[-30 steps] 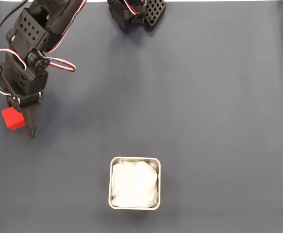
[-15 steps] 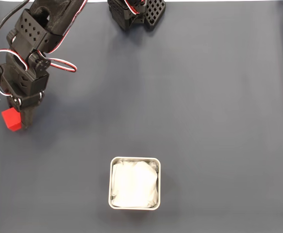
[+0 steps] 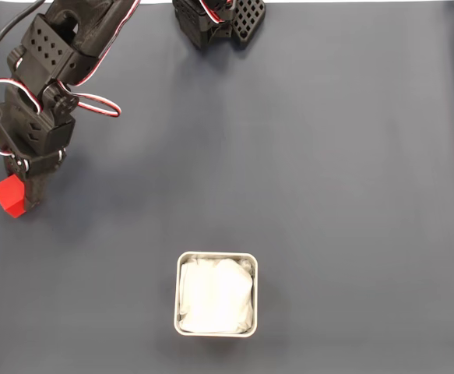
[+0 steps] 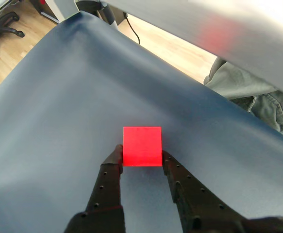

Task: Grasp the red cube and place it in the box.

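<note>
The gripper (image 4: pixel 141 159) pinches the cube (image 4: pixel 141 145) at the bench's left edge, the box (image 3: pixel 216 294) well off toward the near edge

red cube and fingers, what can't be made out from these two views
- Whether the red cube is lifted or rests on the cloth: the wrist view gives no height cue.
- The cube's right part in the fixed view: the arm covers it.
- One of the fingers in the fixed view: hidden under the arm's body.
- The box contents under its white lining: covered.
- The wrist view's top right corner: blurred.
</note>
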`<state>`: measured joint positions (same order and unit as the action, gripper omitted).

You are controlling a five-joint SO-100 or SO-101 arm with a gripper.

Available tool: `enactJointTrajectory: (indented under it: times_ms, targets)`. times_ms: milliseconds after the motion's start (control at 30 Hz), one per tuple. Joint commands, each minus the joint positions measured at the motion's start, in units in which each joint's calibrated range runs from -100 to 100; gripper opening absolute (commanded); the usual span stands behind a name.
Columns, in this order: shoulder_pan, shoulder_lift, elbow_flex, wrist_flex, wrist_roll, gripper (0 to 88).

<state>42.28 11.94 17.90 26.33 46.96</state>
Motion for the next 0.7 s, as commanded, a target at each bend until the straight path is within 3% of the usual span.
enactJointTrajectory:
  times_ms: [0,667]
  targets:
    - [-0.38,-0.33,-2.85,-0.84,0.39,5.7]
    - [-1.52,-5.53,-3.94,0.47,2.25,6.1]
